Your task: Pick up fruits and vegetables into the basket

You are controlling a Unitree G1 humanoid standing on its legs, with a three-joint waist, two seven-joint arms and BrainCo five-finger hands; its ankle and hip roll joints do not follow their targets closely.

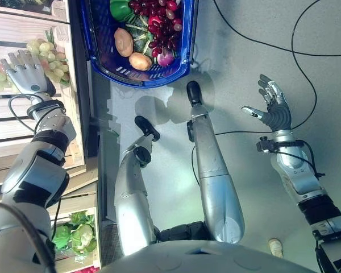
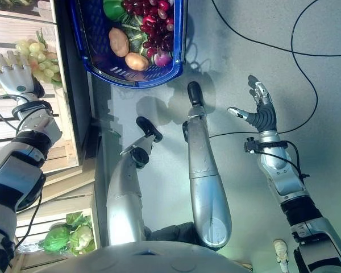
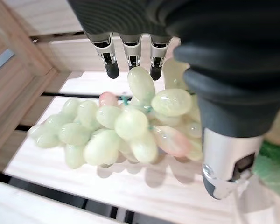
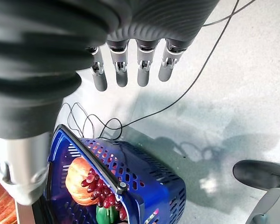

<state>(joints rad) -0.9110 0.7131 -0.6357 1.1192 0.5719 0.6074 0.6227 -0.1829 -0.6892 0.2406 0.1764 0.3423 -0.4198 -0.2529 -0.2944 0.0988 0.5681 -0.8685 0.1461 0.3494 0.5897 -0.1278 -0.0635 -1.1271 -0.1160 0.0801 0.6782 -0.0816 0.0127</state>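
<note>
The bunch of pale green grapes (image 3: 126, 128) is going to be the fiddly one, I reckon. The grapes look smooth and glossy, so probably slippery, and a bunch is loose and floppy rather than stiff, so it'll sag and swing once lifted. Looks light though. Best bet seems to be wrapping the fingers round the thick middle of the cluster near the little green stem, not pinching a single grape at the end.

Looks-wise: oval, translucent yellow-green grapes, a couple with a pink blush, lying on the pale wooden slatted shelf (image 3: 144, 191) right under the left hand (image 1: 24, 71). That hand hangs just above the bunch with its fingers (image 3: 132, 53) straight and relaxed, dark tips close to the top grapes, gripping nothing yet.

The right hand (image 1: 273, 108) is out over the grey floor (image 1: 244, 68), well apart from everything, fingers spread, empty.

The blue plastic basket (image 1: 145, 77) sits on the floor off to the right of the left hand, already holding dark red grapes (image 1: 162, 23), two brown potatoes (image 1: 131, 50) and something green.
</note>
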